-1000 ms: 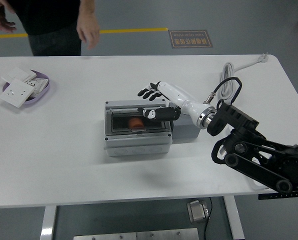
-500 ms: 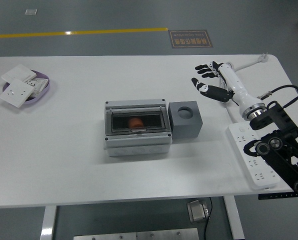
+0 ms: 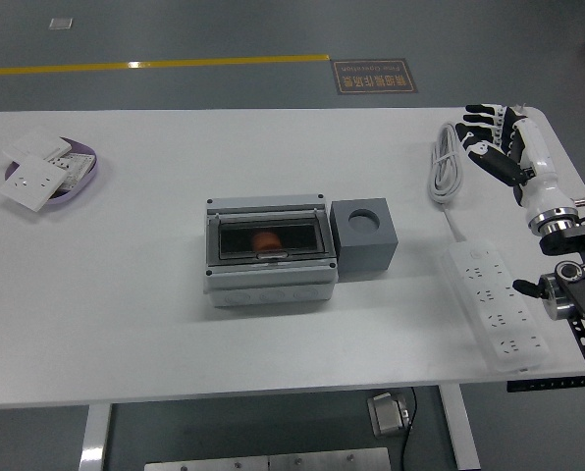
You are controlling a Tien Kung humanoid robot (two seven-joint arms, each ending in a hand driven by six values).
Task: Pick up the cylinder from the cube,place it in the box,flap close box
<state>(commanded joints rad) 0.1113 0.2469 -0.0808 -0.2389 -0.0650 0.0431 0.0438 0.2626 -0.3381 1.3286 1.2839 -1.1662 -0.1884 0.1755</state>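
The grey box (image 3: 268, 253) sits mid-table with its clear flap lying shut over the top. Through the flap I see the orange cylinder (image 3: 266, 239) inside. The dark grey cube (image 3: 364, 235) stands against the box's right side, its round top hole holding nothing. My right hand (image 3: 486, 134) hovers far off at the table's back right corner, fingers spread and holding nothing. My left arm does not show in the head view.
A white power strip (image 3: 496, 312) lies near the right edge, its coiled cable (image 3: 444, 169) behind it. A purple dish (image 3: 77, 169) with white switch plates (image 3: 34, 183) rests at the far left.
My right hand has pulled back from the box's flap to the far right corner of the table. The person at the far side a second ago has left the view.
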